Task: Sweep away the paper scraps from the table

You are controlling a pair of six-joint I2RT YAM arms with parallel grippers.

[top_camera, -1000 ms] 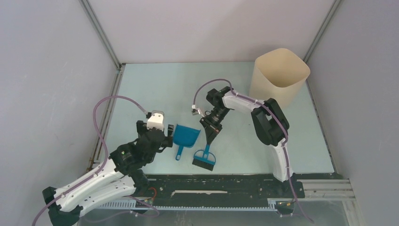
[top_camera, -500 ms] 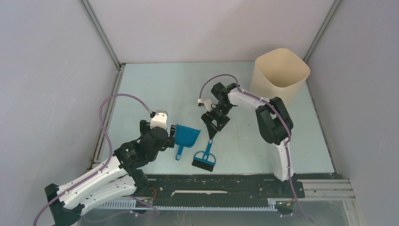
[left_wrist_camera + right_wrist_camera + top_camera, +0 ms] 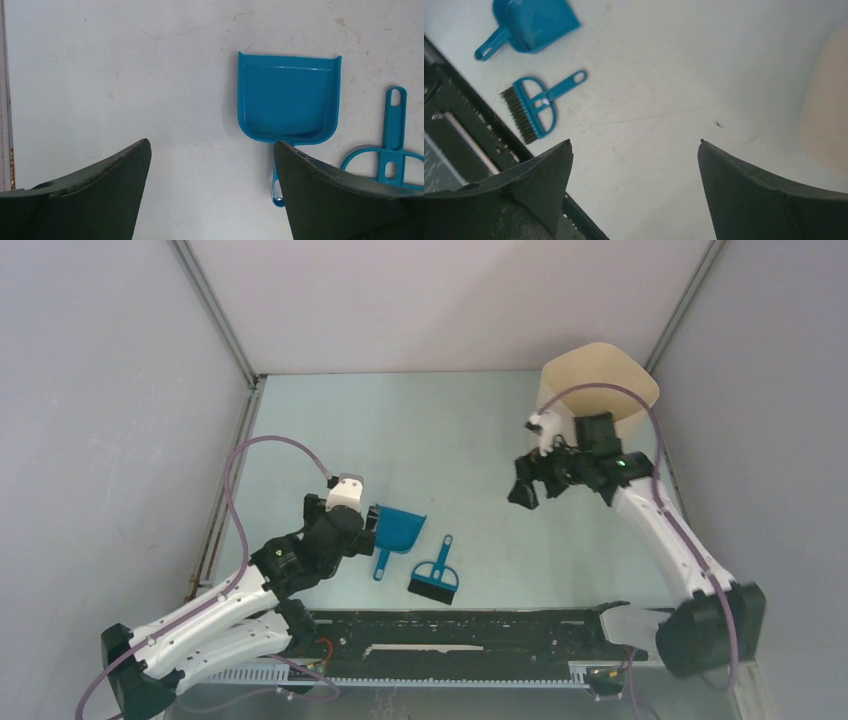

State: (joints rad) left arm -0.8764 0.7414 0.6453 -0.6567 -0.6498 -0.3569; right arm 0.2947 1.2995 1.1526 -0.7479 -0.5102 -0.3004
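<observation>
Our left gripper [image 3: 211, 144] has its two dark fingers spread wide with nothing between them, only bare table [image 3: 400, 430] showing in the gap. Just ahead of it and a little to the right lies the blue plastic dustpan [image 3: 287, 100], flat on the surface, mouth toward the far side and handle toward the near edge. In the left wrist view the end of that handle slips behind the right finger. From above the fingers sit so close to the pan's left edge that we cannot tell whether they touch it. To the right of the pan, apart from it, lies the small blue hand brush [image 3: 435, 580], bristles near and handle pointing far. The left wrist view shows only its handle and part of its head, the rest being cut off by the finger. Our right gripper [image 3: 635, 141] is likewise spread wide and holds nothing; it hangs above the right side of the table, well apart from the brush and near the tall beige bin [image 3: 600, 390], whose lower front the arm hides from above. In the right wrist view the bin is only a pale blur at the right edge. A tiny dark speck [image 3: 719, 125] lies on the table there, too small to name. We cannot make out the paper scraps in any view.
</observation>
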